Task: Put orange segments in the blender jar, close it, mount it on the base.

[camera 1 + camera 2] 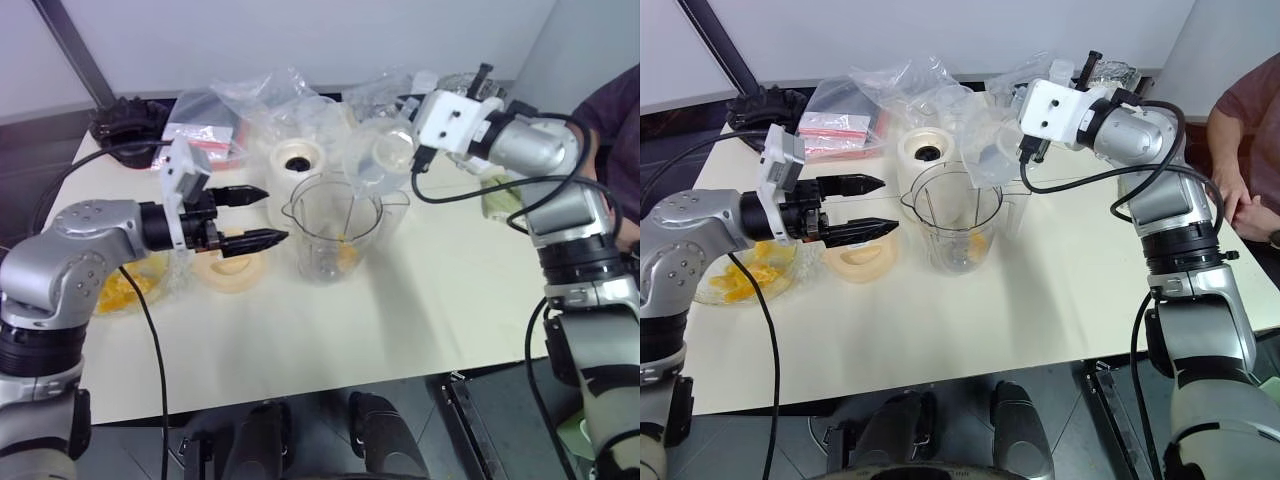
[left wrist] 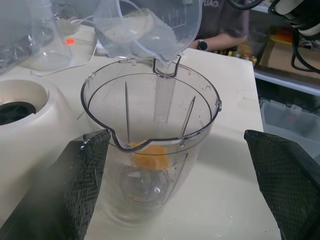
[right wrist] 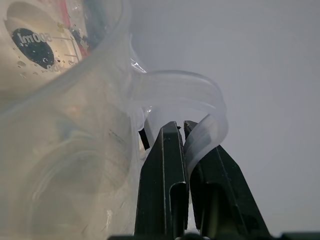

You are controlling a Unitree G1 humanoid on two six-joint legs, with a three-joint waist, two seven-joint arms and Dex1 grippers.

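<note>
The jar (image 1: 333, 228) stands upright in the middle of the frame on the worktop (image 1: 420, 320), open-mouthed, with a few orange segments (image 2: 150, 154) lying at its bottom near the blade hub. Just behind it, toward the upper middle, sits the white base (image 1: 296, 165), touching or nearly touching the jar's wall; I can't tell which.

The right tool (image 3: 181, 131) comes in from the upper right, its fingers pinched shut on the thin handle of a clear cup (image 1: 372, 155). The cup is tipped steeply, mouth down and toward the jar, hanging right over the jar's far rim.

The left tool (image 1: 255, 215) hovers at centre left with its fingers spread wide and nothing between them, pointing roughly level at the jar's near side, just beside it. More segments lie in a glass bowl (image 1: 735, 275) at lower left, and the pale orange lid (image 1: 228, 268) lies flat under the left tool.

What matters next, I'd say, is that the lid lies below the open left tool, the nearer one, while the jar's mouth faces straight up beside it.
</note>
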